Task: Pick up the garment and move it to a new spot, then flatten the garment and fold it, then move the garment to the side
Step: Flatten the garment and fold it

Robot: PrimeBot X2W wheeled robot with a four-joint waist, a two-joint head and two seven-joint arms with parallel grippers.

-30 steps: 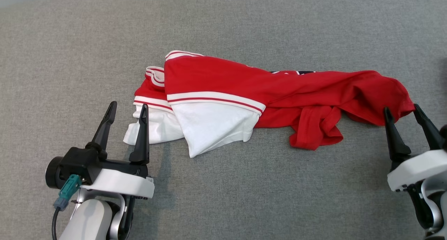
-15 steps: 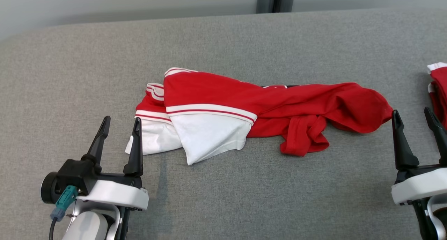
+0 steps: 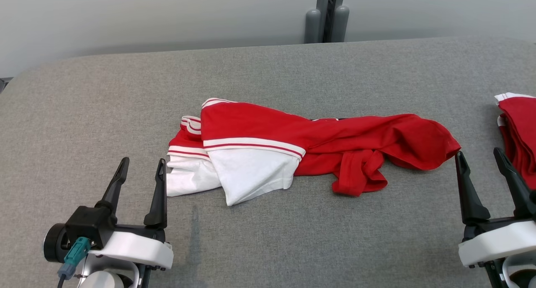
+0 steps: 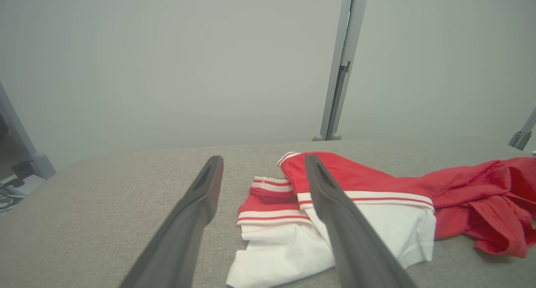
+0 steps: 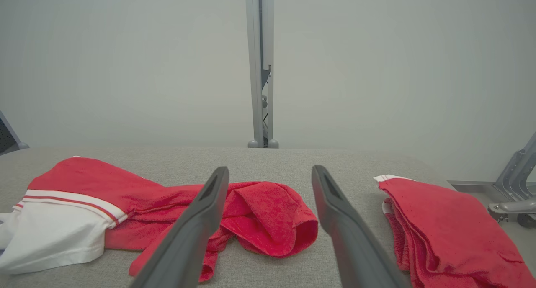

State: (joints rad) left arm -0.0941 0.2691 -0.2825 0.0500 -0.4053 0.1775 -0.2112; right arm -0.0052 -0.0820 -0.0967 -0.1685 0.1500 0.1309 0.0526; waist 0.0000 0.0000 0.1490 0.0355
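Both my claws wide, empty: L claw (image 3: 143, 160), R claw (image 3: 478, 152). Shirt (image 3: 268, 129) looks soft, light, limp, so prob sags. I'd pinch white end (image 3: 188, 181) w/ L, red end (image 3: 435, 145) w/ R.

This looks like a robotics lab or test bay, not a home. A broad surface (image 3: 268, 70) padded in plain grey cloth (its corners rounded) stands against bare, pale grey partition panels (image 3: 167, 16), which are joined by a grey metal post (image 3: 328, 11). Angled metal frame struts (image 5: 513, 175) stand beyond one end of it, and loose cables (image 4: 6, 198) lie on the floor beyond the other.
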